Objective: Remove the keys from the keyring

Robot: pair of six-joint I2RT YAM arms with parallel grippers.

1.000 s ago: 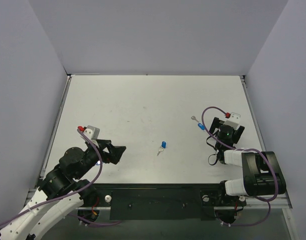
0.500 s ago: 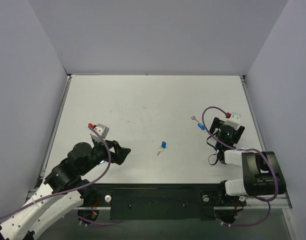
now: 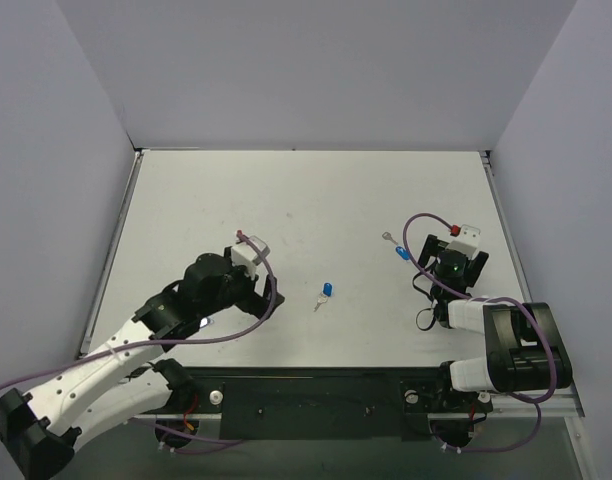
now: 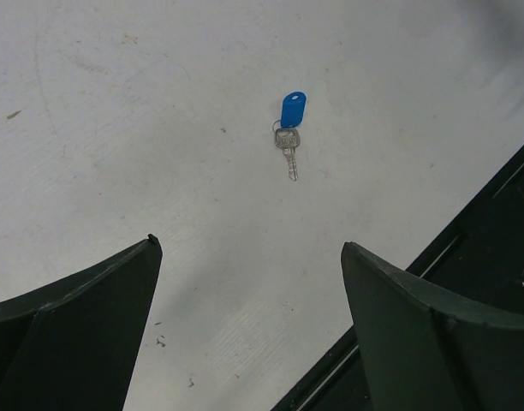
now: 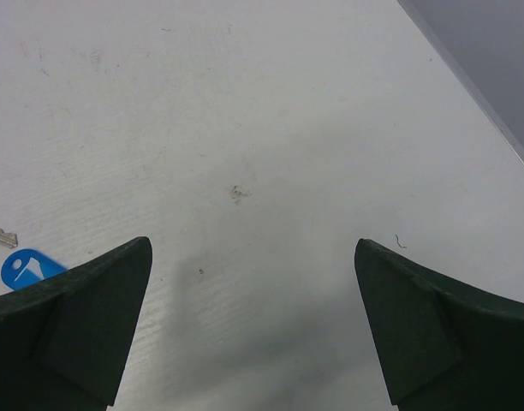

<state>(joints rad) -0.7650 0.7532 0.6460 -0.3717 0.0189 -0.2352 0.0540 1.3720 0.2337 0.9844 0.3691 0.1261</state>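
Note:
A small silver key (image 4: 288,152) lies in mid-table, joined to a bright blue cap (image 4: 292,109) by a tiny keyring (image 4: 278,128). The top view shows the same key (image 3: 324,295) right of my left gripper (image 3: 264,298). My left gripper (image 4: 248,245) hangs open above the table, short of the key, with nothing between its fingers. A second blue-capped key (image 3: 397,250) lies beside my right gripper (image 3: 433,262). My right gripper (image 5: 251,244) is open and empty, and that blue cap (image 5: 26,267) shows just outside its left finger (image 5: 74,325).
The black rail (image 4: 493,223) at the table's near edge runs close to my left gripper's right finger. Grey walls enclose the white table (image 3: 286,200) on three sides. The right arm's purple cable (image 3: 416,245) loops over the table near the second key.
My left arm has swung right and forward from the table's left side toward the key in the middle, its gripper still open. The right arm and both keys have not moved.

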